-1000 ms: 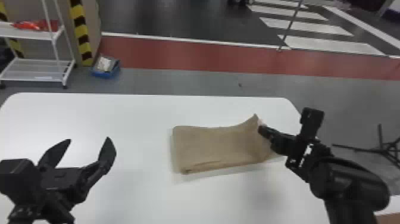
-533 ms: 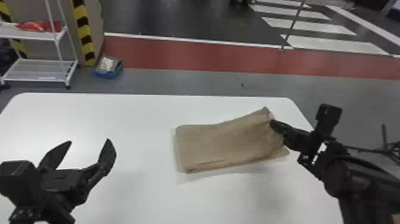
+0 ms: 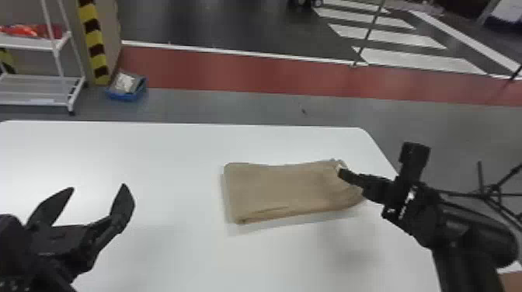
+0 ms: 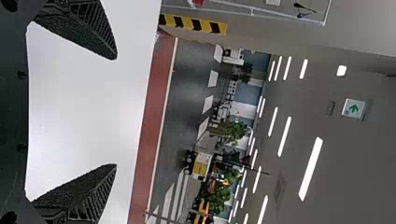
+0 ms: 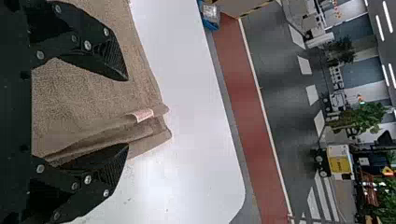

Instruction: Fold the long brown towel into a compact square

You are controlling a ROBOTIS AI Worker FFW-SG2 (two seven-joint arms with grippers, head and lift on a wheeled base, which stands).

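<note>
My left gripper (image 3: 91,198) stands open with nothing in it, over the left side of the table in the head view, well apart from the towel; the left wrist view has the left gripper (image 4: 112,112) with its fingers wide apart. The brown towel (image 3: 279,188) lies folded into a flat rectangle right of the table's middle. At the towel's right end is my right gripper (image 3: 341,172). In the right wrist view the right gripper (image 5: 126,112) is open, one finger above the towel (image 5: 79,93), the other beside its layered, slightly raised edge with a pale tag.
The white table (image 3: 174,248) has its rounded far right corner just beyond the towel. Past it on the floor are a blue bin (image 3: 127,87) and a white shelf rack (image 3: 35,91) at the left, and a black stand (image 3: 493,190) at the right.
The towel's right end, raised in a peak at the right gripper before, now lies lower and flatter. My right arm moved to the right with it, then slightly back. The left arm kept still.
</note>
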